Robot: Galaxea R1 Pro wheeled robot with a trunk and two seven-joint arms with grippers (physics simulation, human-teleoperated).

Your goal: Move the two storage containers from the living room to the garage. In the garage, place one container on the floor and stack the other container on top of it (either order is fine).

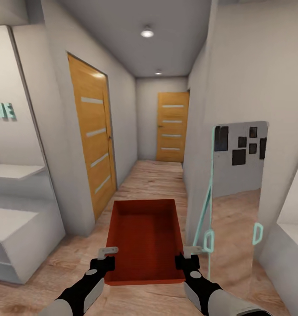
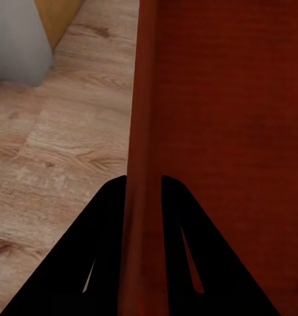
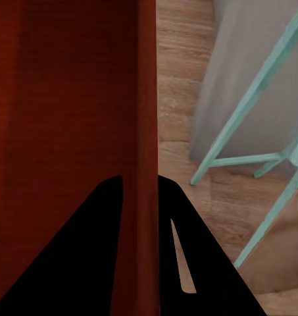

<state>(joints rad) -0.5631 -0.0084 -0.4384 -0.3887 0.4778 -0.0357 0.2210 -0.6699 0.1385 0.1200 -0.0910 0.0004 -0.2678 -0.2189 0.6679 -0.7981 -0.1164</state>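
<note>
Narrow hallway (image 1: 160, 131) with light wood plank flooring (image 1: 153, 182), pale grey walls and two ceiling lights (image 1: 147, 32) at upper centre of the head frame. Orange wood door (image 1: 93, 140) with pale horizontal slats at left of centre; a second one like it (image 1: 172, 127) closing the far end. White shelving (image 1: 13, 228) along the left edge, teal lettering (image 1: 3, 111) above it (partly cut off by the frame edge). Tall standing mirror (image 1: 236, 193) on a teal frame at right of centre, reflecting dark wall pictures. Low in the middle of the head frame, one orange-red storage container (image 1: 145, 235), held level and clear of the planks, open top up, nothing inside. Left gripper (image 1: 106, 259) at the lower-left corner region of the bin, right gripper (image 1: 187, 259) at the lower-right, each on a side wall near the closest end. Seen up close from the left wrist: black fingers (image 2: 99, 250) straddling the container's wall (image 2: 143, 164), one inside and one outside, pinching it, with planks, a grey wall base and a sliver of orange door at the upper left of that frame (detail hidden from the head camera). From the right wrist: black fingers (image 3: 89, 250) clamped the same way on the opposite wall (image 3: 143, 131), and beyond it the mirror's teal legs (image 3: 254, 151) standing on the planks by a grey wall.
</note>
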